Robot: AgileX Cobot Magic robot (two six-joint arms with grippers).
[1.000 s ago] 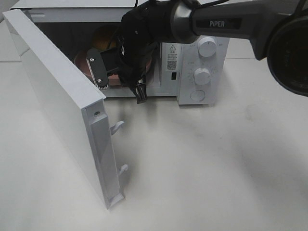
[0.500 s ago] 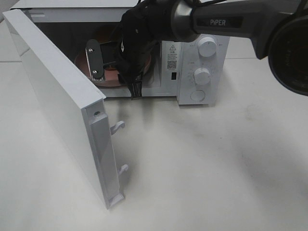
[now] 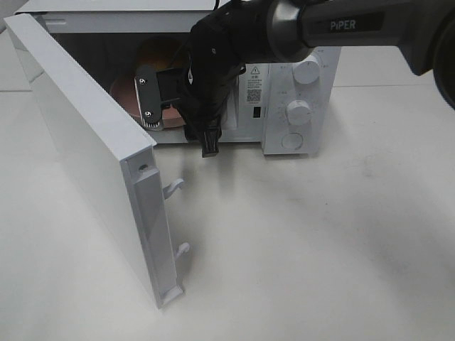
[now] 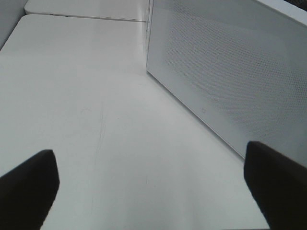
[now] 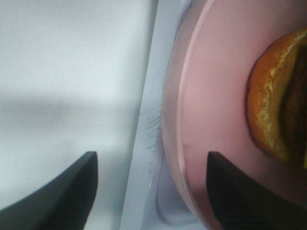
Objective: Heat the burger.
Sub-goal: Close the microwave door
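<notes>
Plainly, the right claw is seen with its dark, matte fingers spread wide and nothing pinched between them. The rim of the plate lies in the gap, apparently untouched, just inside the mouth of the microwave. On that plate, within the cavity, the burger is set, and only its edge is shown: a glossy golden bun above a crumbly pale margin and a dark patty. The plate is smooth, pink and round, with a thin raised lip. The loading step is judged to be done, and the releasing of the plate is taken to be the step in hand. Next, the right claw would have to be drawn straight back out of the opening without the rim being caught. The door, a flat white slab with two small latch hooks at its free edge, would then have to be swung shut. After that, one of the round white knobs would have to be turned. The left claw is held wide open and empty above the plain white bench, beside a finely dotted white panel that is taken for the door's outer face.
</notes>
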